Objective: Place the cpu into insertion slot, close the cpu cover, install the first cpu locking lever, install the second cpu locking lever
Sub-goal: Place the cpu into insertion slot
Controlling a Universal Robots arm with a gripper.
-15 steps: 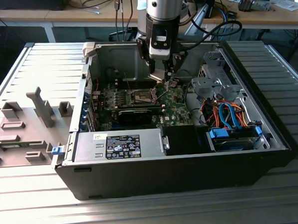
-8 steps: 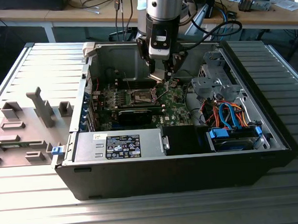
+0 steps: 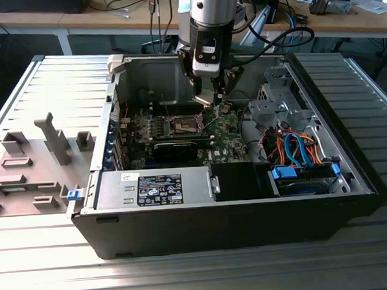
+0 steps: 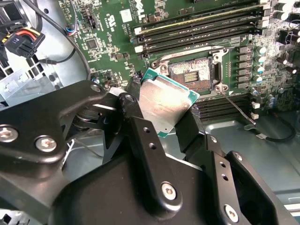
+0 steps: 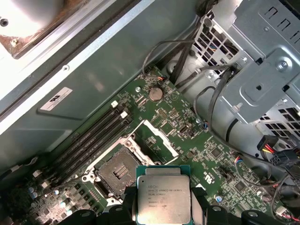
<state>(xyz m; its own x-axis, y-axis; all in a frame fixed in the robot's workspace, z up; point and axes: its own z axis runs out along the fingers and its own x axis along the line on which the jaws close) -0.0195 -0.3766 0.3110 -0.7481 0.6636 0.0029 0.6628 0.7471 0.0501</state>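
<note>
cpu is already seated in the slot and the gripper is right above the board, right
No. The cpu is clamped in the gripper above the board; the insertion slot lies bare, as the second wrist view shows.

Open computer case (image 3: 217,229), blue cables (image 3: 299,146)

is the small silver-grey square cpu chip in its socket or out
Out. The gripper clamps the flat silver-grey cpu by two edges above the green board; the dark square insertion slot lies empty.

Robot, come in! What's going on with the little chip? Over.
Gripper shut on the cpu, above the board. Insertion slot bare, cpu cover swung open. Nothing seen blocking the slot.
</note>
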